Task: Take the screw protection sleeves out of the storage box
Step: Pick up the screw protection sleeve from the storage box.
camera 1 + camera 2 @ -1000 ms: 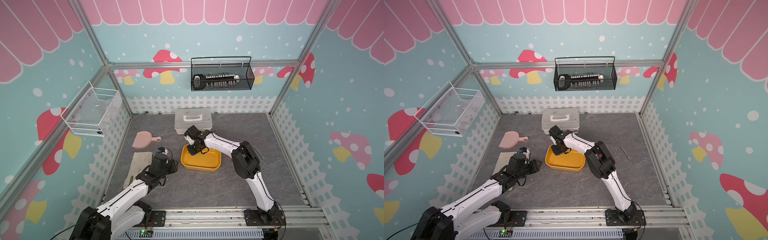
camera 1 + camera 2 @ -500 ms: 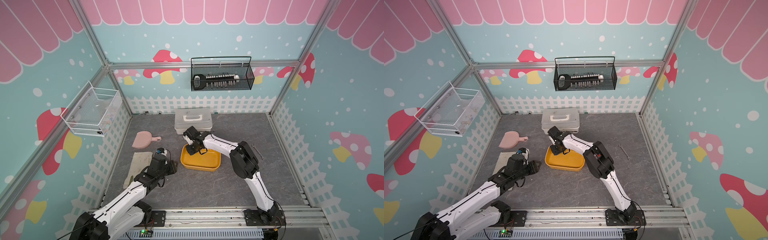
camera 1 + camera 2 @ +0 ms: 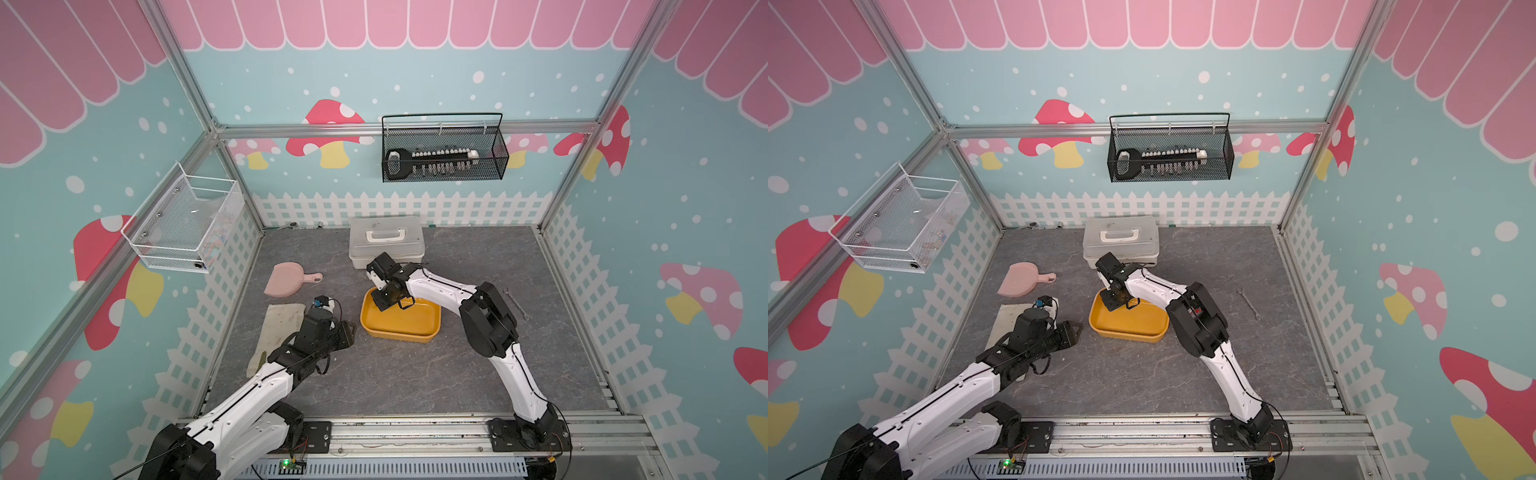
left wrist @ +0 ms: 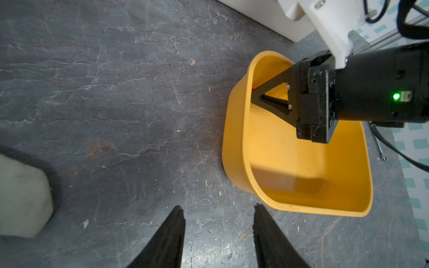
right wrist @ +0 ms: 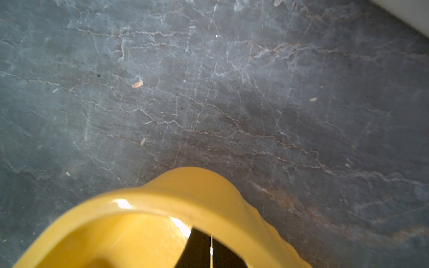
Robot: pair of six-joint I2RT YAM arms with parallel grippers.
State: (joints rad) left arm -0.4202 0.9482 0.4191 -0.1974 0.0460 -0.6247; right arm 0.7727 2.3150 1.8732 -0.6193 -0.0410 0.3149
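yellow-orange plastic forms the storage box [image 3: 399, 334], a shallow tub with rounded corners that sits on the grey marbled surface [image 3: 395, 374] just in front of the white lidded case [image 3: 386, 239], as both top views show [image 3: 1129, 336].

the right arm reaches across the tub and dips its jaws into the corner nearest the case, on the robot's left side. in the right wrist view the two black fingers [image 5: 199, 253] are pressed together with only a hairline between them, just inside the curved rim [image 5: 185, 199]. the jaws are clenched.

in the left wrist view the screw protection sleeves [image 4: 254, 88] show only as a sliver of red right at the right fingertips [image 4: 257, 94], against the inner wall of that corner. whether the red piece is pinched between the tips or merely lies beside them cannot be told. in both top views the arm hides that spot.

the left jaws are released. their fingertips [image 4: 176, 215] stand apart with bare surface between them, outside the tub and just beside its left end, pointing toward it. a pale cloth [image 3: 278, 328] lies on the other side of that arm. a pink dustpan [image 3: 286, 282] rests farther back, and a small wrench [image 3: 515, 303] lies well apart on the right.
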